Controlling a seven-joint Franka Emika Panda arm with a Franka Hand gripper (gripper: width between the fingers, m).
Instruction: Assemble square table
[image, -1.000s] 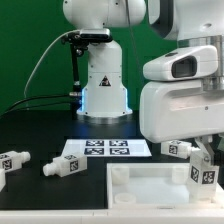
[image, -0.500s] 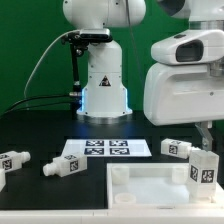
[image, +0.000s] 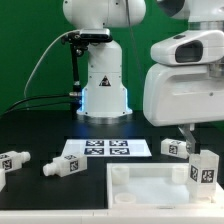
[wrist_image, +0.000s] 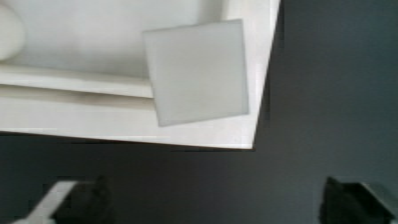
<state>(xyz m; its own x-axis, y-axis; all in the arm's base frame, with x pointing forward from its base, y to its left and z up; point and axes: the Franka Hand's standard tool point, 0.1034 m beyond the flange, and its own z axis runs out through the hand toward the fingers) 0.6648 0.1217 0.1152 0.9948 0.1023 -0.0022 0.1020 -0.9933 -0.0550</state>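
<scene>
No words, brands or numbers legible. One triangle warning sign (image: 100, 82) on the white arm base (image: 103, 97). Black-and-white square tags on the marker board (image: 105, 149) and legs (image: 65, 166), patterns only. Wrist view: nothing legible.

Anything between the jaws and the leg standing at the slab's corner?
Nothing visible. In the wrist view the jaws stand open and clear of the upright leg at the slab corner; only bare dark table shows between them.
</scene>
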